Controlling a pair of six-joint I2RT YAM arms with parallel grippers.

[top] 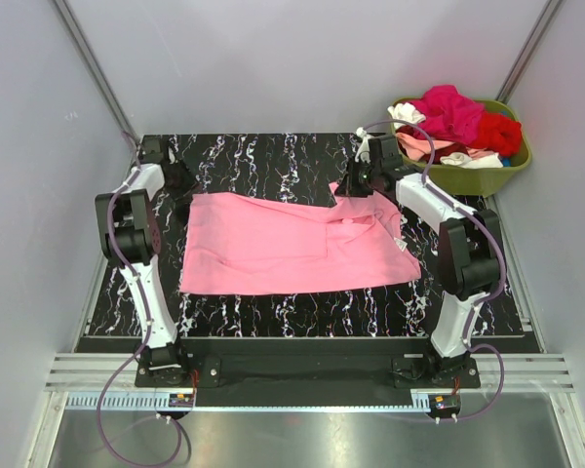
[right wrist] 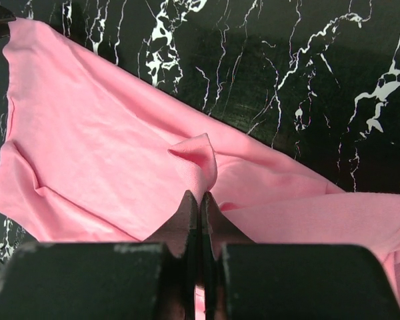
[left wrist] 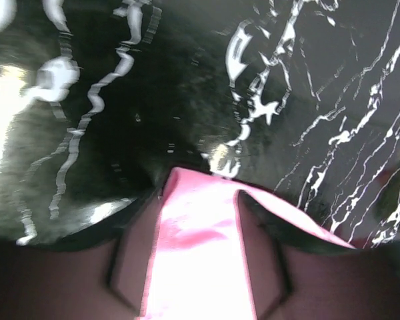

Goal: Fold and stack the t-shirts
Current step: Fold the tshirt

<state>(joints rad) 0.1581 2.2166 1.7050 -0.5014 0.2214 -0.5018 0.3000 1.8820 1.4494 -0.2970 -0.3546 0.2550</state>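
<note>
Pink t-shirt (top: 273,255) flat on table (top: 273,156) for folding, far-right hem pinched tight by right gripper (right wrist: 199,197), left gripper (top: 182,182) parted astride far-left corner

A black table (top: 273,317) veined in white sits between pale grey walls (top: 273,58) at left, far and right. 2 metal poles (top: 91,63) mark the far corners; a steel sheet (top: 302,434) lies near.

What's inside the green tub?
The green tub holds a heap: magenta tee on top, red tee at right, white cloth and pale pink cloth lower. Anything beneath is covered.
</note>
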